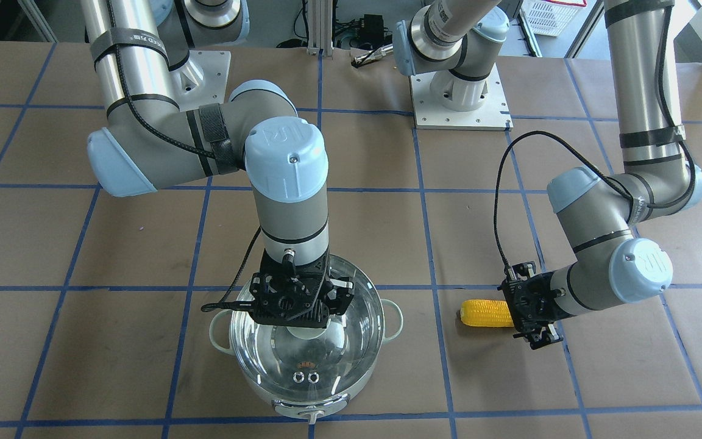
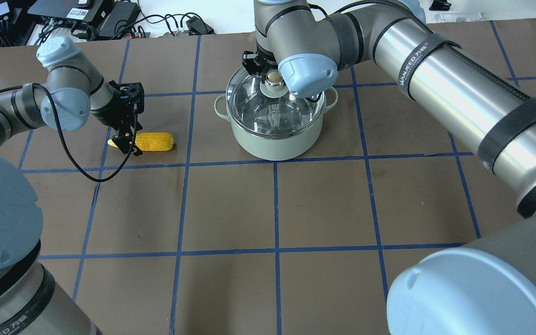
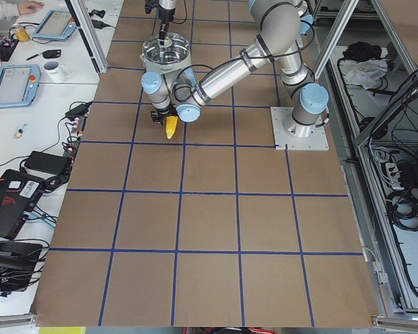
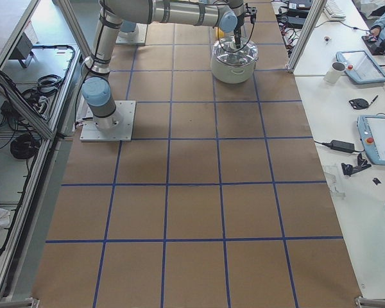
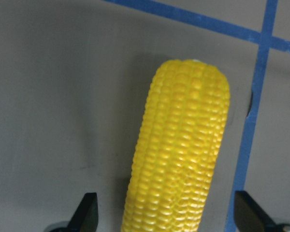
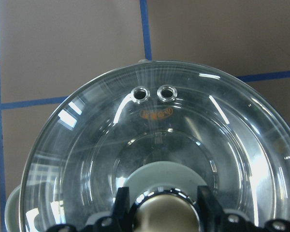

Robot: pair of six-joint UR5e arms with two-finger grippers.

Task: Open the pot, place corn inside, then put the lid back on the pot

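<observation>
We are logging the right hand [image 6: 163,203] clamping the smooth ball knob [image 2: 273,78] of the domed glass lid [image 6: 150,135]; left hand [image 5: 164,215] is straddling the bumpy yellow corn [image 5: 183,145], jaws apart.

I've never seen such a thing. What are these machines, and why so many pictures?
Two robot arms stand at a table, each ending in a two-finger gripper. Four pictures come from fixed cameras: above, in front, and at each end. Two come from cameras on the wrists. On the table are a pot with a glass lid and a corn cob. The left gripper is open astride the lying cob. The right gripper grips the lid's knob.
</observation>
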